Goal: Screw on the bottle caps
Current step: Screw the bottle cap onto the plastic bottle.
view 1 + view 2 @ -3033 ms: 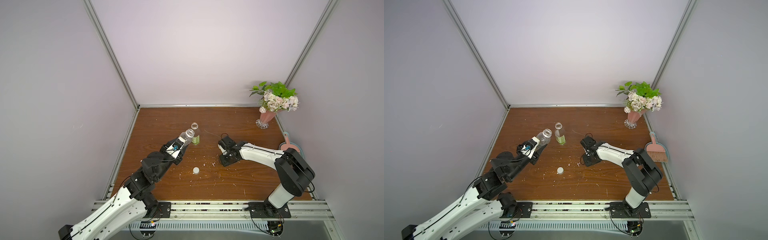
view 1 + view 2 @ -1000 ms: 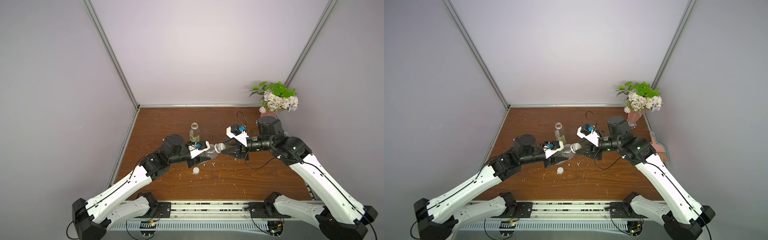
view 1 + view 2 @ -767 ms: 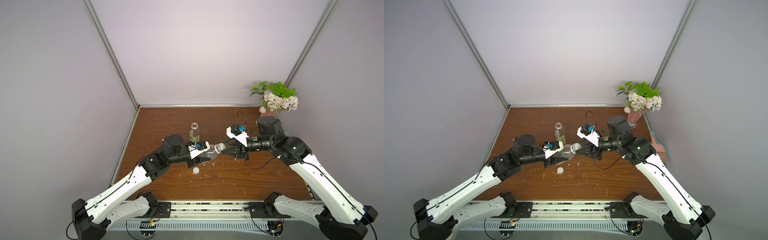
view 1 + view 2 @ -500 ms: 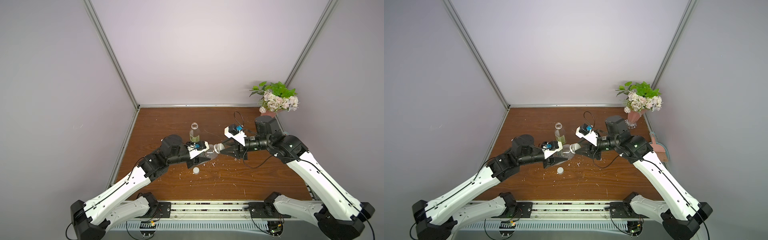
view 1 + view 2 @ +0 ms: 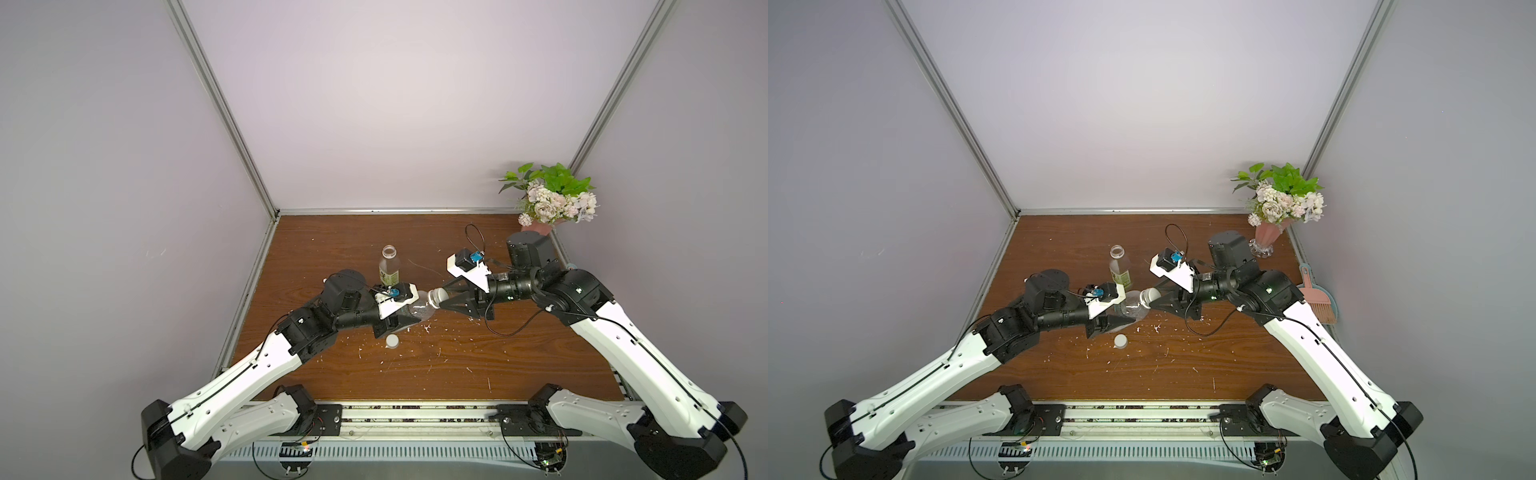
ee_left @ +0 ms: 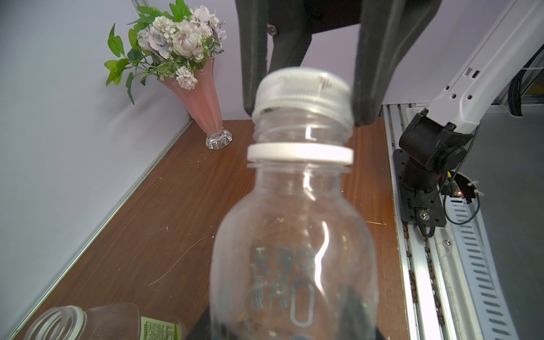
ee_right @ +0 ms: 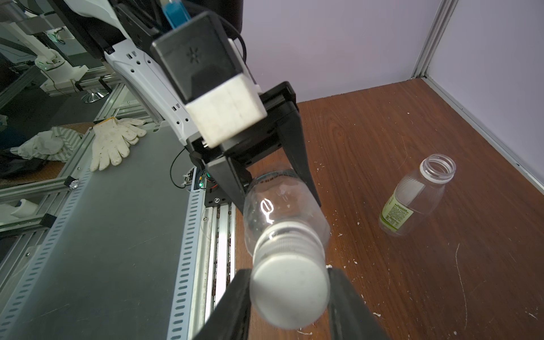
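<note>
While the left claw (image 5: 412,316) is clamped tight round the body of the bare bottle (image 5: 420,309), held off the desk (image 5: 457,374) with its neck toward the right claw (image 5: 441,298), that claw's fingers are closed narrow on the white cap (image 5: 437,295) at the bottle's mouth. Both top views show this small. The left wrist view adds more: the cap sits on the topmost threads, with bare threads between it and the white neck ring. The right wrist view gives the cap's flat top pinched between the fingers. Only the top views show the loose cap (image 5: 392,340), on the desk just on the near side of the left claw, untouched. The labelled bottle (image 5: 389,268) stands upright and uncapped just beyond the left claw, apart from it.
</note>
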